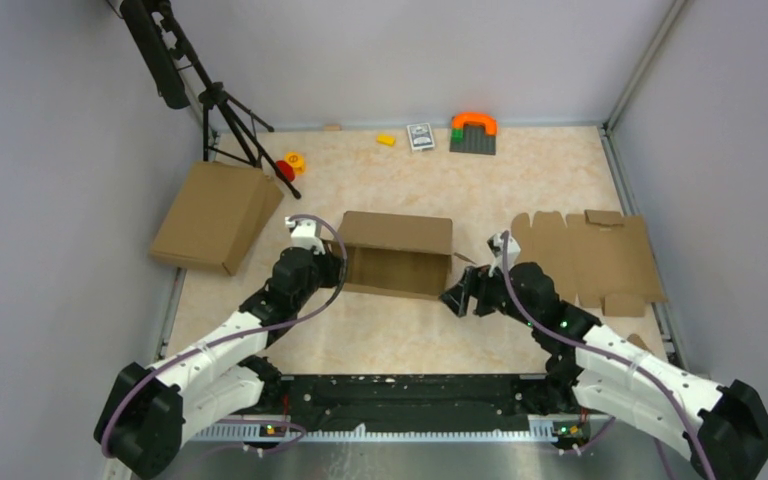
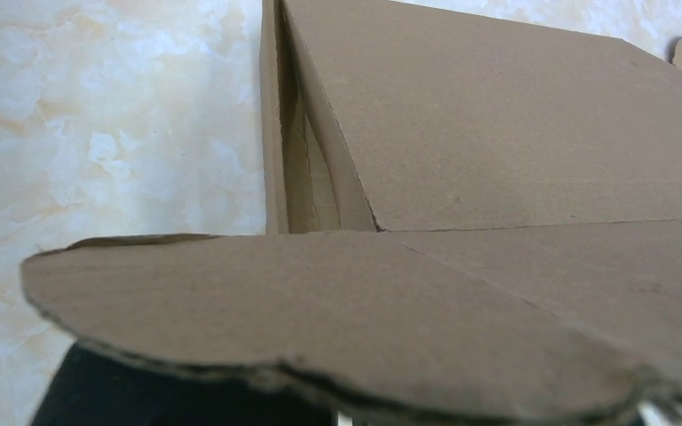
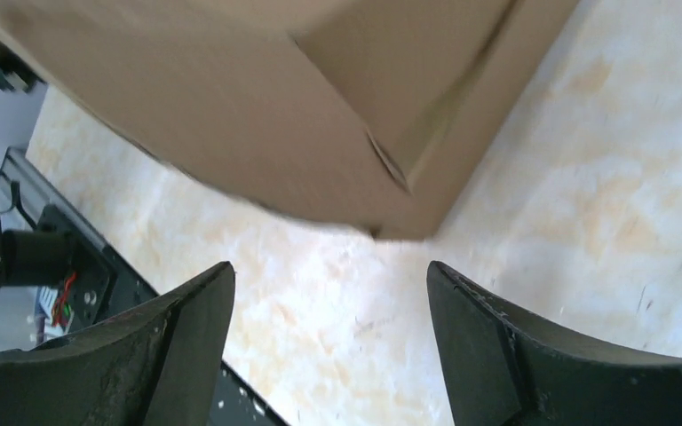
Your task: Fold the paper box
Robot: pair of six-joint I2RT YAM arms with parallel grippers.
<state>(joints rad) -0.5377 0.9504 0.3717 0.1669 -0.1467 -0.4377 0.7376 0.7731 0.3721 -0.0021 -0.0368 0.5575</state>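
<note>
Your paper box (image 1: 397, 255) sits in the middle of the table (image 1: 400, 340), and it looks about half-formed. Its walls stand up around a shallow tray and the lid panel is open at the far side (closing and tucking seem left to do). Your left hand (image 1: 328, 268) is pressed together at the box's left end, by a rounded flap (image 2: 320, 328); you cannot tell whether it pinches it. Your right hand (image 3: 329, 271) hangs spread and holds nothing, just off the near right corner.

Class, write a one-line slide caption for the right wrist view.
Open right end effector facing the paper box corner, over marbled table.
</note>
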